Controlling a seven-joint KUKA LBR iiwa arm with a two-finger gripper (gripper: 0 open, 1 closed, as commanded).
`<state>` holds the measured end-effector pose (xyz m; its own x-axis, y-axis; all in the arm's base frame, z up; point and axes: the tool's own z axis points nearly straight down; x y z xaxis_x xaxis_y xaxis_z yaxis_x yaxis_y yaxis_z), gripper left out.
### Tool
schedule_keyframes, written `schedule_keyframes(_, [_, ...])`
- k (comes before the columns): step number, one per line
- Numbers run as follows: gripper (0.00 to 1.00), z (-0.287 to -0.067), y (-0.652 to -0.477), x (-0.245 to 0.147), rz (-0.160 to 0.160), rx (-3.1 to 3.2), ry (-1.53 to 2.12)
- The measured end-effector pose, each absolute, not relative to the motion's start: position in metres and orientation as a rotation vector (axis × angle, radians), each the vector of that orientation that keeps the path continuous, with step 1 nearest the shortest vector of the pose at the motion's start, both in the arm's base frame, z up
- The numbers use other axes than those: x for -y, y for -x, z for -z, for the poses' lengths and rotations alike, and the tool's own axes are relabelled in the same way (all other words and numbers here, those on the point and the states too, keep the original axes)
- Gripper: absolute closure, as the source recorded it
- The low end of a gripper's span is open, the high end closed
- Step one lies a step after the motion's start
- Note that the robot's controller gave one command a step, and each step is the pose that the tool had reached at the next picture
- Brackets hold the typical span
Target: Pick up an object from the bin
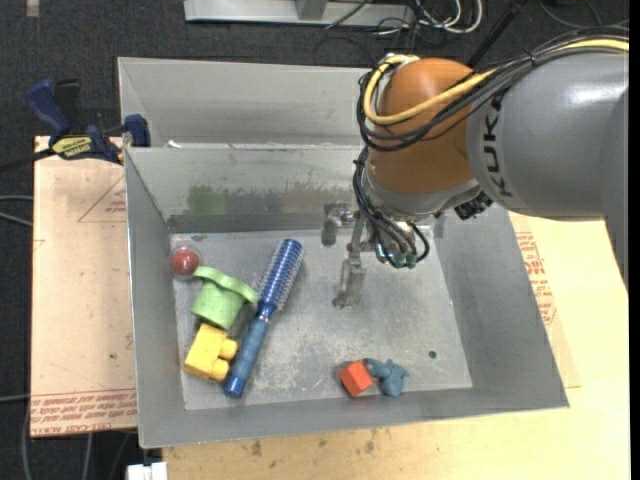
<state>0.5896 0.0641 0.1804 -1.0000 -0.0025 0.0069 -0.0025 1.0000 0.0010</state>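
My gripper (347,294) hangs under the orange wrist cover, low over bare floor near the middle of the bin, with nothing seen in it. A blue hairbrush (264,314) lies slantwise to its left, its bristled head nearest the gripper. A small orange-red block (355,378) and a small blue-grey figure (389,376) lie side by side near the front wall, in front of the gripper and apart from it.
At the left of the bin a green flanged piece (222,296) rests against a yellow block (209,353), next to the brush handle. A small red ball (184,261) sits by the left wall. The arm comes in from the right over the bin's back right corner.
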Motion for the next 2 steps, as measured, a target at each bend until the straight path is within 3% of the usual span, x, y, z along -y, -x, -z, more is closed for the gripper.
schedule_keyframes(1, [0.00, -0.0834, -0.6125, -0.1292, 0.007, 3.118, -0.451])
schedule_keyframes(2, [1.00, -0.0819, -0.6107, -0.1261, 0.003, 3.111, -0.445])
